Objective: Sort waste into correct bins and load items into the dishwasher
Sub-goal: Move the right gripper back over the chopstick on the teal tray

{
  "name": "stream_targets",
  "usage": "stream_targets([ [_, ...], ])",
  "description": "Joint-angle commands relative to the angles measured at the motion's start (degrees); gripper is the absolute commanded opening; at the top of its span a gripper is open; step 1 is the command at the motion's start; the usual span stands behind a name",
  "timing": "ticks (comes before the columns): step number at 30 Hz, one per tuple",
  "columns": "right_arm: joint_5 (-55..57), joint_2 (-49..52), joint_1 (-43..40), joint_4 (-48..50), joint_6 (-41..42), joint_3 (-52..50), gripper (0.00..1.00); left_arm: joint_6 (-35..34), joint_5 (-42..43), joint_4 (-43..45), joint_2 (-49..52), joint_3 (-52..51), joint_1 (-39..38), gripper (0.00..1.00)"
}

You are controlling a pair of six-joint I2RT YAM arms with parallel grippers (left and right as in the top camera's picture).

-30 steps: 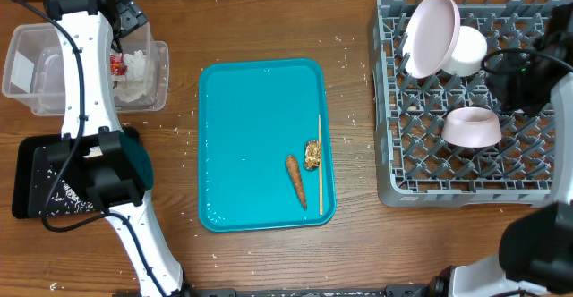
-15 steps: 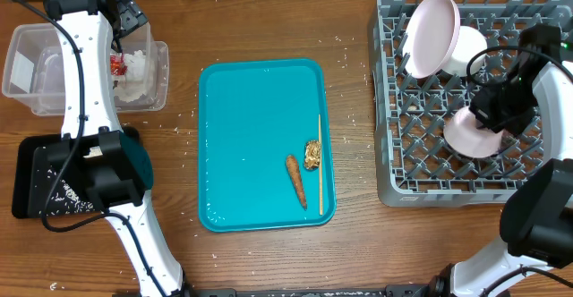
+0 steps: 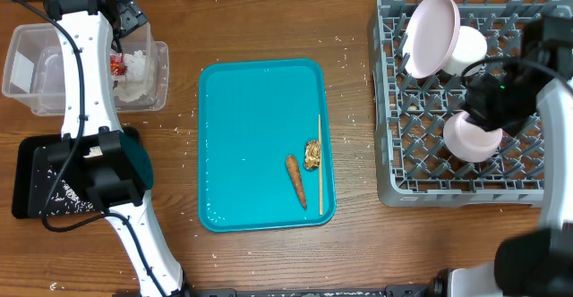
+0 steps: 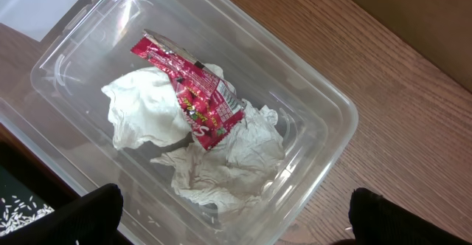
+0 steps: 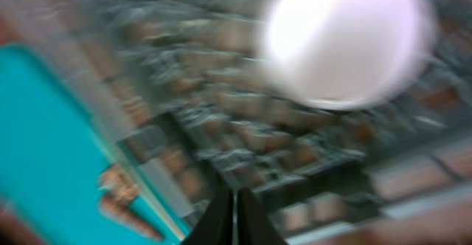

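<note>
My left gripper [image 4: 236, 230] hangs open over the clear tub [image 4: 310, 90], its fingertips [image 4: 81, 215] wide apart with nothing between them. In the tub lie the crumpled white napkin [image 4: 221, 164] and the red-and-white wrapper [image 4: 192, 90]. In the grey dish rack [image 3: 421, 167] stand a plate on edge [image 3: 430, 33], a cup [image 3: 467, 51] and a small bowl [image 3: 473, 138] tipped on its side. My right gripper [image 3: 488, 105] is just above that bowl [image 5: 343, 42], shut and empty. The carrot stick [image 3: 296, 180] and a brown food bit [image 3: 312, 154] lie on the teal tray [image 3: 251, 136].
A thin wooden stick [image 3: 320, 163] lies along the teal tray's right side. The black tray [image 3: 27, 185] with rice grains sits at the near left under my left arm. Loose rice dots the wooden table. The right wrist view is blurred.
My right arm swung in over the rack from its right edge, and the bowl tipped from base-up onto its side. The left arm has not moved.
</note>
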Motion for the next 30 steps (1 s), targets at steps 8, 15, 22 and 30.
stream_targets([
  [8, -6.1, 1.1, 27.6, 18.0, 1.7, -1.5, 0.80, -0.6, -0.8, 0.2, -1.0, 0.8, 0.1, 1.00],
  [15, -1.0, 13.0, 39.6, 22.6, 5.7, -1.5, 0.81, -0.6, -0.8, 0.2, -1.0, 0.8, 0.1, 1.00],
  [22, 0.5, 20.7, 44.3, 23.7, 9.5, -1.5, 0.76, -0.6, -0.8, 0.2, -1.0, 0.8, 0.1, 1.00],
  [30, 0.9, 21.3, 44.9, 16.3, 9.8, -1.5, 0.72, -0.6, -0.8, 0.2, -1.0, 0.8, 0.1, 1.00],
])
